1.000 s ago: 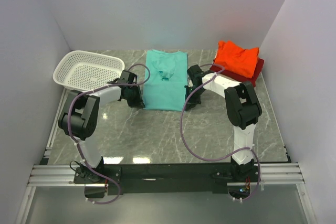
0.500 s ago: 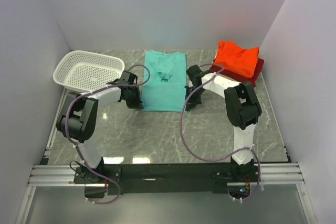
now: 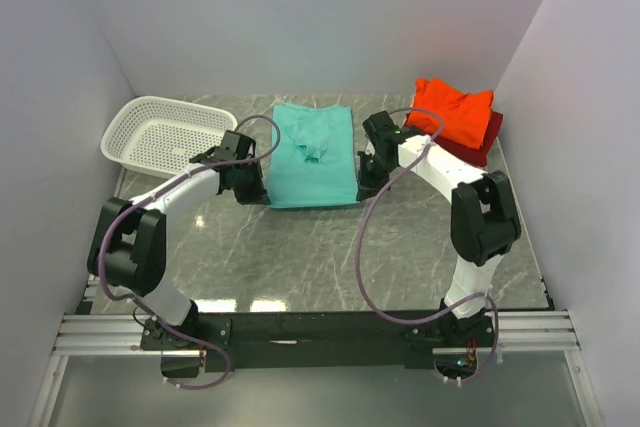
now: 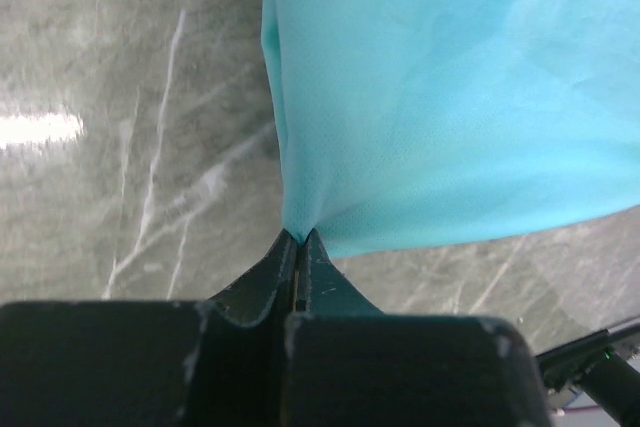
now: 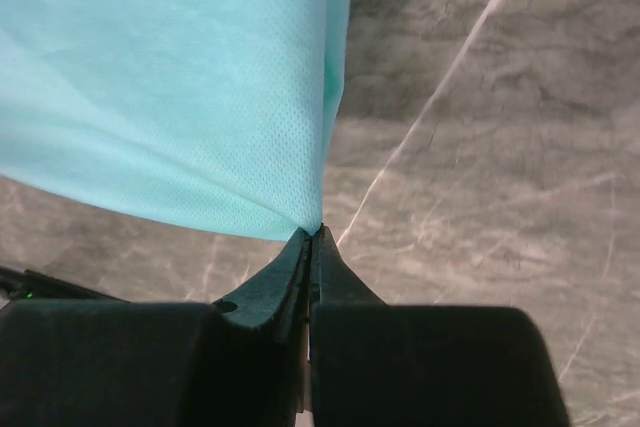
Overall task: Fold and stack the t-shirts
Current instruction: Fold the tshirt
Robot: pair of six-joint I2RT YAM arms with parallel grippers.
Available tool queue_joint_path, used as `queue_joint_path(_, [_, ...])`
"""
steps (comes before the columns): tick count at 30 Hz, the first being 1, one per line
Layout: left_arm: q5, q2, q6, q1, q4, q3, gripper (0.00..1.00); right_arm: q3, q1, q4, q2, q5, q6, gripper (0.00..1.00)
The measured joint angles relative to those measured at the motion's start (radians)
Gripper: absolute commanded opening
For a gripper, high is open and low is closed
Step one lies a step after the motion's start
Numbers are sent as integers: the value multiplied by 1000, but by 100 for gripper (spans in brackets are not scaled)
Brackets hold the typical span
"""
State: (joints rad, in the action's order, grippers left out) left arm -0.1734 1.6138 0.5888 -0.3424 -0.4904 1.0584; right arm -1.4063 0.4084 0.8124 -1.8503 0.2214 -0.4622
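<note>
The teal t-shirt (image 3: 312,155) lies lengthwise on the marble table at the back middle, its near hem lifted. My left gripper (image 3: 255,190) is shut on the shirt's near left corner; the left wrist view shows the teal cloth (image 4: 440,97) pinched at the fingertips. My right gripper (image 3: 366,185) is shut on the near right corner, with the cloth (image 5: 180,87) pulled into the tips. A folded orange-red shirt (image 3: 452,112) sits on a dark red shirt (image 3: 487,139) at the back right. No cream shirt is in view.
A white mesh basket (image 3: 165,134) stands at the back left, close to my left arm. Grey walls enclose the table on three sides. The marble tabletop (image 3: 320,247) lies bare in front of the shirt.
Both grippers have lifted the shirt's near corners nearly straight up. The elbows have moved up and outward and the near hem has risen.
</note>
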Motion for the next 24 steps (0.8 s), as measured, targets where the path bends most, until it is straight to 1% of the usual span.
queue_joint_path(5, [-6, -66, 4, -11, -50, 0, 0, 1, 5, 35, 94, -1, -3, 0])
queue_joint_path(10, [-16, -159, 32, -44, -99, -31, 0, 42, 18, 77, 171, -9, -4, 0])
queue_joint_path(17, [-39, -330, 115, -134, -200, -88, 0, 138, 47, 170, 315, -19, -6, 0])
queue_joint_path(24, [-82, -456, 222, -201, -281, -112, 0, 150, 76, 274, 469, -19, -34, 0])
